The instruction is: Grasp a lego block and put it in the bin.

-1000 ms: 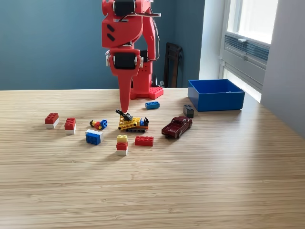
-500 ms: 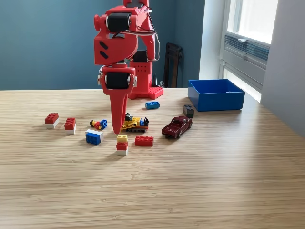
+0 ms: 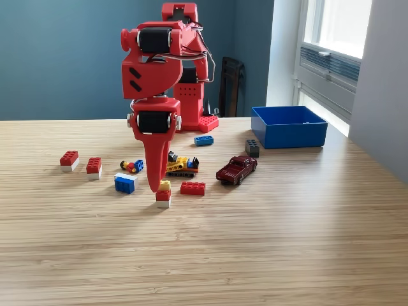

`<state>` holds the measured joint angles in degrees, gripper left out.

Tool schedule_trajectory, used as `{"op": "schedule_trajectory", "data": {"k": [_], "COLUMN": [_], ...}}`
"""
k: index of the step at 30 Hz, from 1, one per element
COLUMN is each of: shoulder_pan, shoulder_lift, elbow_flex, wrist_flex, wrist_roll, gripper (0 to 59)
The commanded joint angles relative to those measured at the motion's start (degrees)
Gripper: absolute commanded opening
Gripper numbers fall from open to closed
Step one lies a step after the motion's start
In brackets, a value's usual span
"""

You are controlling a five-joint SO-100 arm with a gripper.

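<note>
My red gripper (image 3: 153,187) points straight down, its jaws about half open with nothing between them. Its tip hangs just left of a small stack of a yellow, a red and a white block (image 3: 164,194). A flat red block (image 3: 192,188) lies to the right of that stack and a blue-and-white block (image 3: 125,183) to its left. The blue bin (image 3: 289,126) stands at the exterior view's back right, open-topped, and I cannot see into it.
A dark red toy car (image 3: 236,169), a yellow toy digger (image 3: 179,165) and a dark grey block (image 3: 252,148) lie between the stack and the bin. Two red-and-white blocks (image 3: 81,162) sit far left. A small blue block (image 3: 204,140) lies by the arm's base.
The arm has swung forward and down, toward the camera and slightly left. The gripper tip went from behind the yellow digger to beside the yellow-red-white stack. No object moved.
</note>
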<state>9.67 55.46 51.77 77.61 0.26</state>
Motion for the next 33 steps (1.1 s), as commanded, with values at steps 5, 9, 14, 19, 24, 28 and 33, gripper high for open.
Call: {"op": "schedule_trajectory", "data": {"k": [5, 9, 14, 19, 24, 28, 33], "shoulder_pan": [-0.79, -0.79, -0.62, -0.44, -0.09, 0.0, 0.44], "shoulder_lift": [-2.11, -5.01, -8.88, -10.37, -10.28, -10.02, -9.32], "elbow_flex": [-5.62, -8.79, -13.01, -14.41, -14.15, -9.05, -2.9], "wrist_flex": [0.62, 2.29, 3.69, 3.87, 3.87, 3.34, 3.16], "wrist_roll": [0.44, 0.88, 1.58, 2.29, 3.34, 4.04, 4.13], "gripper": [18.6, 16.7, 13.2, 3.7, 0.0, 0.0, 0.0]}}
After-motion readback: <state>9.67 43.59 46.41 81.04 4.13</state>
